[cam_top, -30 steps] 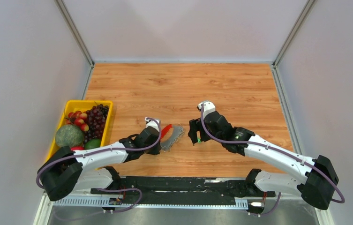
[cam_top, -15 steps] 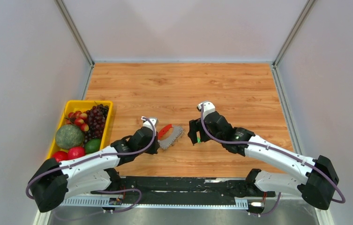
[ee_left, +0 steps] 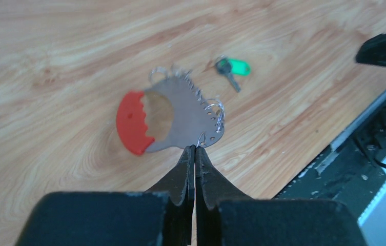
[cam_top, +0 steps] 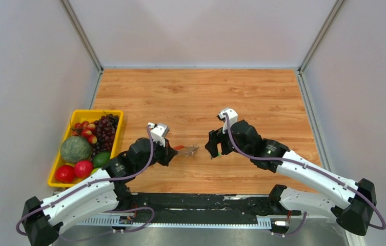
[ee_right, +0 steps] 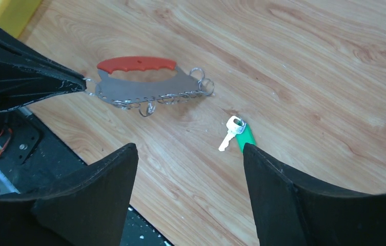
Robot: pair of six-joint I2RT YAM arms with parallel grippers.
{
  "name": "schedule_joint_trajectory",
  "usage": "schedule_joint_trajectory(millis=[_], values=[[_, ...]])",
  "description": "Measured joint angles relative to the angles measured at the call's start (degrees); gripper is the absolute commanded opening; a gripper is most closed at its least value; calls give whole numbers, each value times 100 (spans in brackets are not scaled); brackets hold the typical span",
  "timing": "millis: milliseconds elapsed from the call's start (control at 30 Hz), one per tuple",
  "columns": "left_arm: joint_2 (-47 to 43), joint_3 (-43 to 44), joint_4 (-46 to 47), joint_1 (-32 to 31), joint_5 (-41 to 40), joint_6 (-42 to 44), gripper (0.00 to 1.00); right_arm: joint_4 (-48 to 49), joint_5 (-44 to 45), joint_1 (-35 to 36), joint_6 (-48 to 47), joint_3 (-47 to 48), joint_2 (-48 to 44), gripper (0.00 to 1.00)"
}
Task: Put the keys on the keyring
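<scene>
The keyring, a red curved loop [ee_left: 131,122] joined to a jagged silvery fan [ee_left: 188,115] with small wire rings, hangs just above the wood. My left gripper [ee_left: 195,147] is shut on the fan's near edge. In the top view the left gripper [cam_top: 175,148] holds the keyring [cam_top: 188,150] almost edge-on. The key [ee_left: 234,69], tiny with a green head, lies flat on the table beyond the keyring. In the right wrist view the key [ee_right: 238,131] lies by my right fingertip, with the keyring [ee_right: 139,82] to its left. My right gripper [ee_right: 188,151] is open and empty above the table.
A yellow basket [cam_top: 85,113] of fruit stands at the left edge of the table. The black mounting rail [cam_top: 196,202] runs along the near edge. Grey walls enclose the table on three sides.
My left gripper has risen almost straight up with the keyring, lifting it off the table and turning it from flat to nearly edge-on. The right arm has shifted only slightly.
</scene>
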Motion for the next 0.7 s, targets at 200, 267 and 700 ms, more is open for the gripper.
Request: schedule_joint_trajectory(millis=[200, 267, 700], values=[[-457, 302, 160, 0, 468, 280, 0, -127, -625, 81, -343, 321, -190, 73], [-529, 369, 254, 0, 638, 350, 0, -184, -828, 129, -455, 417, -245, 70], [-896, 496, 1128, 0, 1834, 367, 0, -326, -2103, 490, -1108, 874, -367, 44]])
